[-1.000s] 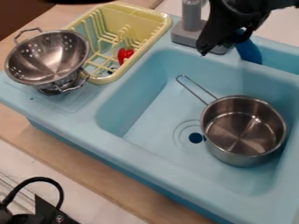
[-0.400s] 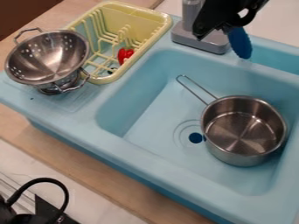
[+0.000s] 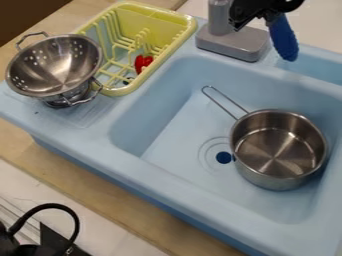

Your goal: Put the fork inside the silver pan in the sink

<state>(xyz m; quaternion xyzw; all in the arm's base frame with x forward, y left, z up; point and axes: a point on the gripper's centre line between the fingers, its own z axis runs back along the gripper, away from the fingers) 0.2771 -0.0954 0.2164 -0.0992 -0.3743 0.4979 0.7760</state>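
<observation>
Clamped on the fork [image 3: 284, 41] with the black gripper [image 3: 263, 13], high in the view, at the far side of the light-blue sink [image 3: 167, 105]. Gripped at the upper end, just wide enough apart to pinch around it, with the blue length hanging down from the gripper on a slight tilt. Held outside the silver pan [image 3: 280, 150], up beside the gripper and well apart from the metal.

Seen beneath the gripper, farther down the view and slightly to the right: on to the silver pan, upright on the basin floor, with the wire handle [image 3: 220, 105] slanting toward the upper left. Placed lower left of the gripper, beside the pan, with a dark drain [image 3: 224, 157]. Set close below and to the left of the gripper with a gray faucet [image 3: 230, 44]. Lined up farther left of the gripper with a yellow dish rack [image 3: 150, 22], holding a red object [image 3: 139, 63], then with a metal colander [image 3: 57, 65] at the far left.
</observation>
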